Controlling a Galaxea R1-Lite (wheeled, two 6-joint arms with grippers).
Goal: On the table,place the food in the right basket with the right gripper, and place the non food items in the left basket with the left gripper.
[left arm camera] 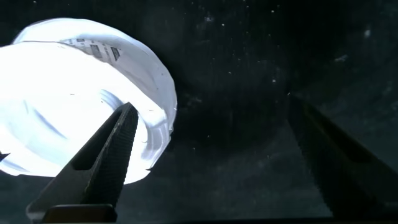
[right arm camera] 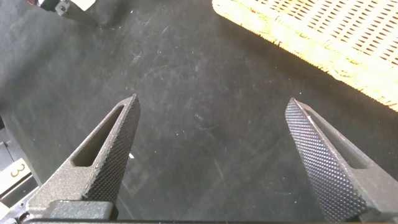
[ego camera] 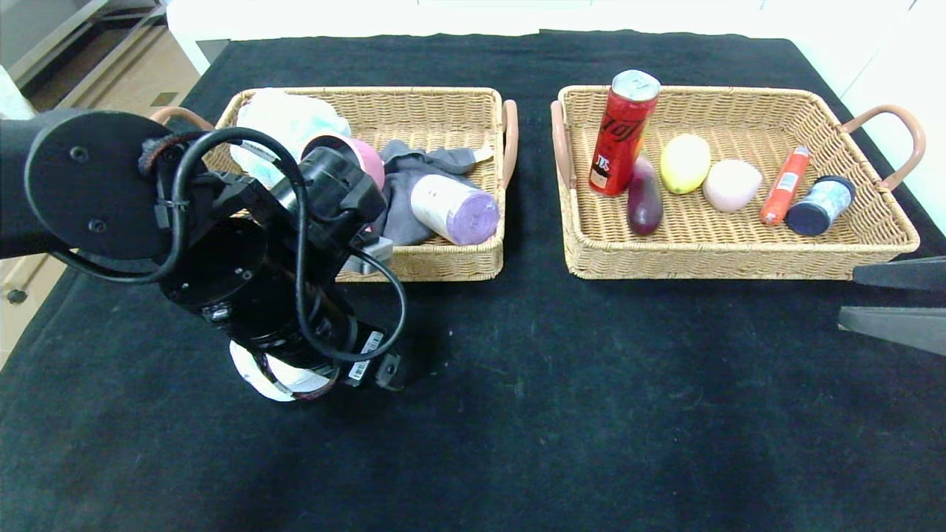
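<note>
A white tape roll point(ego camera: 260, 378) lies on the black cloth at the front left, mostly hidden under my left arm. In the left wrist view the roll point(left arm camera: 62, 99) lies under one finger point(left arm camera: 109, 155) of my left gripper point(left arm camera: 211, 106), which is open; its edge reaches in between the jaws, with bare cloth in the rest of the gap. My right gripper point(right arm camera: 212, 102) is open and empty, low over the cloth at the table's right edge point(ego camera: 850, 299), in front of the right basket point(ego camera: 739, 262).
The left basket point(ego camera: 443, 270) holds a white bundle point(ego camera: 277, 118), a pink cup point(ego camera: 362, 155), a grey cloth point(ego camera: 414, 166) and a purple bag roll point(ego camera: 454, 207). The right basket holds a red can point(ego camera: 622, 133), an eggplant point(ego camera: 644, 199), a lemon point(ego camera: 684, 162), a pale pink fruit point(ego camera: 730, 185), an orange sausage point(ego camera: 785, 185) and a blue-lidded jar point(ego camera: 820, 205).
</note>
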